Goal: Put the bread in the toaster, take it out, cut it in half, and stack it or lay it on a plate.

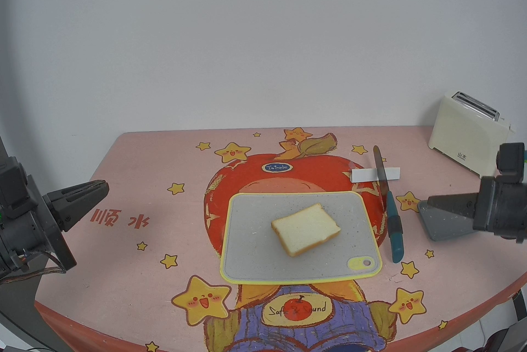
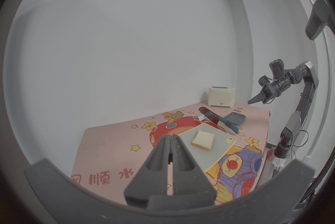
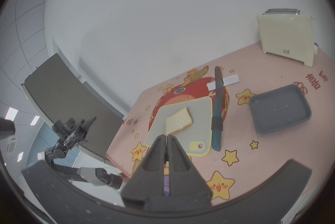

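Observation:
A slice of white bread [image 1: 305,229] [image 2: 203,139] [image 3: 178,120] lies flat on a grey, yellow-rimmed cutting board [image 1: 250,249] at the table's middle. To the board's right lies a knife [image 1: 390,210] [image 3: 217,109] with a teal handle, its blade resting on a white strip. A cream toaster [image 1: 469,133] [image 2: 221,96] [image 3: 287,37] stands at the far right corner. A dark grey tray-like plate [image 1: 443,221] [image 3: 280,107] sits near the right edge. My left gripper [image 1: 101,188] [image 2: 170,137] hovers shut off the left edge. My right gripper [image 1: 433,201] [image 3: 166,138] is shut above the plate.
The pink table [image 1: 164,161] has a cartoon apple print and a curved front edge. A plain white wall rises behind it. Bare tabletop lies to the left of the board.

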Available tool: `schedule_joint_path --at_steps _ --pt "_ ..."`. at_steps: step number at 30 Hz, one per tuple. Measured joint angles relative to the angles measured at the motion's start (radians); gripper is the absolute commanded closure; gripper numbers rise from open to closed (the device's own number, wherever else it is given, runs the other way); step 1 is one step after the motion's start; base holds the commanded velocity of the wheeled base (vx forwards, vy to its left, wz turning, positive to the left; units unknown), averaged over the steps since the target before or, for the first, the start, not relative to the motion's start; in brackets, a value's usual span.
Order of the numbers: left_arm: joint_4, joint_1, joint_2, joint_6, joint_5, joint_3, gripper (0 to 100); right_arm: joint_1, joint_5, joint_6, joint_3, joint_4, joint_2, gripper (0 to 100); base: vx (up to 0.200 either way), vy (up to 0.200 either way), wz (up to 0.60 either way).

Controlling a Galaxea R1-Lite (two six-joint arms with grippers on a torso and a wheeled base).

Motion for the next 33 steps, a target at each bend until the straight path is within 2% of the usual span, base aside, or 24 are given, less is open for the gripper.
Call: schedule_joint_path --at_steps 2,4,10,12,16,23,24,27,33 --pt "0.000 -0.001 0.000 0.000 -0.001 -0.002 100 0.000 -0.051 -0.017 -0.042 0.033 0.041 100 0.000 0.200 0.00" --pt "0.001 -0.002 0.000 0.001 -0.003 -0.003 100 0.000 -0.071 -0.030 -0.072 0.049 0.067 100 0.000 0.200 0.00" --pt "-0.002 -0.002 -0.004 0.005 -0.003 -0.003 100 0.003 -0.081 -0.039 -0.095 0.059 0.126 100 0.000 0.200 0.00" --pt "-0.013 -0.002 -0.004 0.006 -0.003 0.000 100 0.004 -0.087 -0.039 -0.082 0.059 0.142 100 0.000 0.000 0.00" --pt "-0.029 -0.002 -0.004 0.006 -0.003 0.007 100 0.007 -0.131 -0.044 -0.057 0.059 0.168 100 0.000 0.000 0.00" --pt "-0.031 -0.002 -0.004 0.006 -0.004 0.011 100 0.002 -0.169 -0.053 -0.042 0.059 0.191 100 0.000 0.000 0.00" --pt "-0.032 -0.002 -0.004 0.007 -0.004 0.011 100 0.000 -0.187 -0.053 -0.040 0.061 0.193 0 0.000 0.000 0.00" --pt "-0.031 -0.002 -0.003 0.006 -0.004 0.011 100 -0.014 -0.225 -0.053 -0.037 0.072 0.196 0 0.000 0.000 0.00" --pt "-0.030 -0.001 -0.002 0.023 -0.003 0.014 100 -0.042 -0.235 -0.076 -0.020 0.097 0.192 0 0.000 0.000 0.00"
